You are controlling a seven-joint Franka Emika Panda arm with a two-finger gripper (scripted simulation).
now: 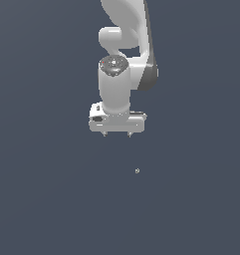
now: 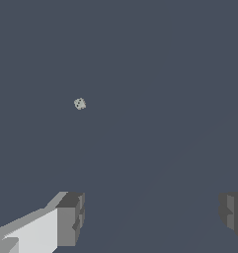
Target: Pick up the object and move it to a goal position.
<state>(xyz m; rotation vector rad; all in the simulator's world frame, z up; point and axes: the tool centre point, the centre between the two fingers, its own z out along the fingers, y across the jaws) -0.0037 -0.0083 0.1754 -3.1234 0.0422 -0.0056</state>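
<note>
The object (image 1: 137, 171) is a tiny pale grey roundish speck with a darker centre, lying on the dark grey surface. It shows larger in the wrist view (image 2: 80, 104), well apart from the fingers. My gripper (image 1: 117, 134) hangs above the surface, up and toward the exterior view's left of the speck. Its two fingertips (image 1: 104, 134) stand wide apart with nothing between them. In the wrist view the gripper (image 2: 150, 215) is open, one grey finger (image 2: 71, 217) at each side.
The white arm (image 1: 122, 60) rises behind the gripper to the top of the exterior view. A flat dark grey surface (image 1: 52, 199) fills all the rest of both views.
</note>
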